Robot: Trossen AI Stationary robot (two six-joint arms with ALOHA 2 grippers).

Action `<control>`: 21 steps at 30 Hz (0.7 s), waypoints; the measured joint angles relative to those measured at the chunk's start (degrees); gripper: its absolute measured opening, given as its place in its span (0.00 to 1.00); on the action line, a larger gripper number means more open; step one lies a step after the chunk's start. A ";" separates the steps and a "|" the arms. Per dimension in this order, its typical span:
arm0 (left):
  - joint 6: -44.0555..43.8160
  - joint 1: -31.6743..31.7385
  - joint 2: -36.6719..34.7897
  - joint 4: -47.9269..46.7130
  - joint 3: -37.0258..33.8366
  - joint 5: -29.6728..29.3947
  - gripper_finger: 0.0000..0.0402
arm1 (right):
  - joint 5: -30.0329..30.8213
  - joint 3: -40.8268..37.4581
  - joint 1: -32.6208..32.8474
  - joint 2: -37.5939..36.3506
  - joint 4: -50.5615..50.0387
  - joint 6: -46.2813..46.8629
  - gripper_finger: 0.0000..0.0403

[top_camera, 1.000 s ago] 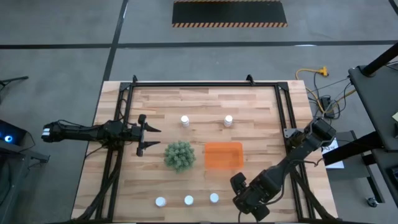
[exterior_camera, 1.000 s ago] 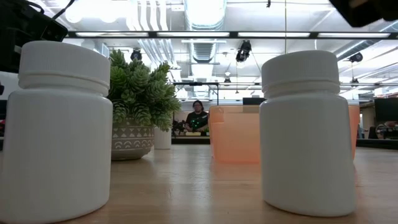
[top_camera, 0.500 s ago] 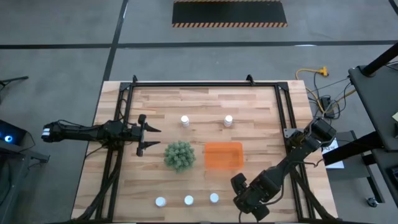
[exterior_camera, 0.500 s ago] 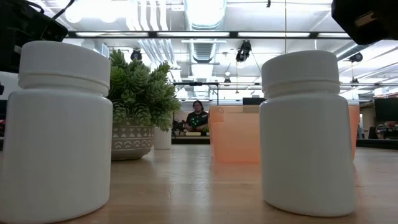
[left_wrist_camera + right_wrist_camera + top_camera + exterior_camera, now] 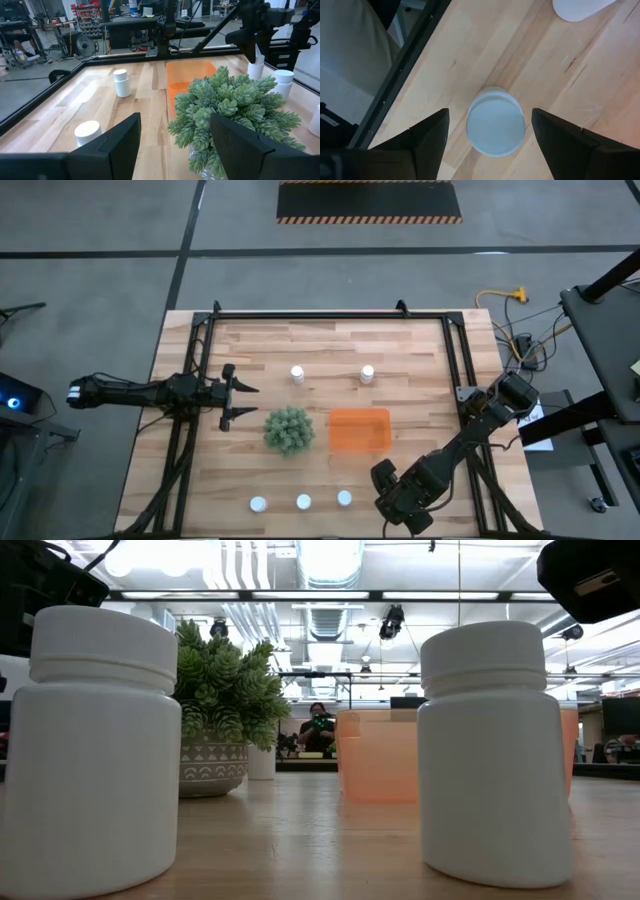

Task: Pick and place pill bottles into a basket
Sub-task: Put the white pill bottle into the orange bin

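Right gripper (image 5: 388, 480) hangs over the table's near right corner, fingers spread wide. Its wrist view looks straight down on a pill bottle (image 5: 495, 128) standing upright between the two fingers (image 5: 429, 135), nothing touching it. Three bottles sit in a near row (image 5: 303, 501); two more stand at the far side (image 5: 297, 373), (image 5: 367, 373). Orange basket (image 5: 359, 429) is mid-table, just right of the green plant (image 5: 288, 428); can't see any bottle inside it. Left gripper (image 5: 240, 400) waits at the left edge of the table, level with the plant, fingers apart, holding nothing.
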 joint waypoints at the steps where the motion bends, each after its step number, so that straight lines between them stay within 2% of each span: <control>1: 0.00 0.02 0.02 0.00 0.00 0.00 0.55 | 0.00 0.00 0.01 0.00 0.00 -0.01 0.66; 10: -0.02 0.02 -0.02 0.00 0.00 -0.02 0.55 | 0.22 0.01 -0.01 1.28 -0.20 0.20 0.52; 17: 0.00 0.02 0.02 0.00 0.00 -0.02 0.55 | 0.38 0.57 -0.03 1.65 -0.28 0.18 0.38; 21: -0.01 0.00 0.02 -0.02 0.00 0.00 0.55 | 0.20 1.99 -0.03 1.73 -0.56 -0.01 0.36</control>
